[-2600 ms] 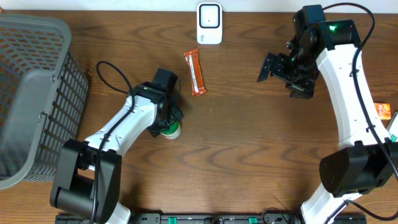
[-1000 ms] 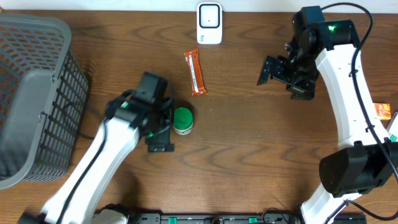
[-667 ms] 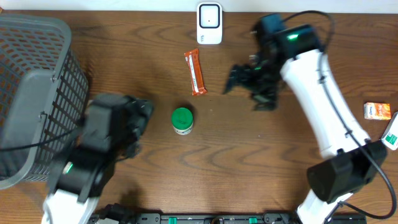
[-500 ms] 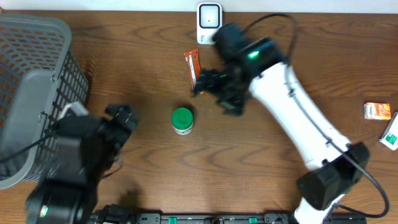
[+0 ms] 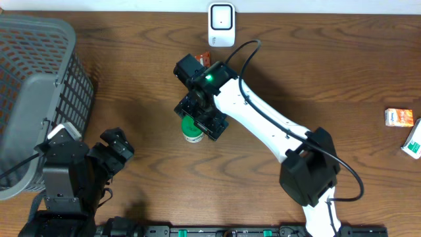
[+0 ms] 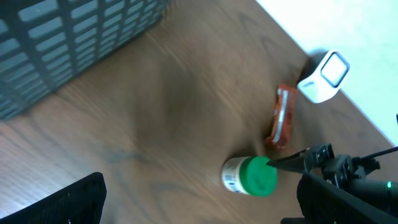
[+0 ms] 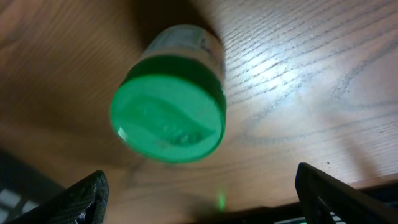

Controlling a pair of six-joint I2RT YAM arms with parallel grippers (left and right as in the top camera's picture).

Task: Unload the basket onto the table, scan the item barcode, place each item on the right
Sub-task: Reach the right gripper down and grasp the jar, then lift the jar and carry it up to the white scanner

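The item, a small bottle with a green cap [image 5: 191, 135], stands upright near the table's middle. My right gripper [image 5: 202, 117] hovers just above it and partly covers it. In the right wrist view the green cap [image 7: 168, 118] shows left of centre, just ahead of my right gripper [image 7: 208, 205], whose jaws stand wide apart with nothing between them. My left gripper [image 5: 117, 146] is pulled back to the front left and open. From the left wrist view the bottle [image 6: 250, 175] shows far ahead of my left gripper [image 6: 205, 211]. The white scanner [image 5: 221, 24] stands at the back edge.
An orange snack bar [image 6: 283, 116] lies between bottle and scanner, mostly hidden under my right arm in the overhead view. A grey wire basket [image 5: 33, 99] fills the left side. A small orange box [image 5: 400, 117] and another packet [image 5: 413, 141] lie at the far right.
My left gripper let go of the bottle and drew back to the front left. My right arm swung across from the back right to just above the bottle.
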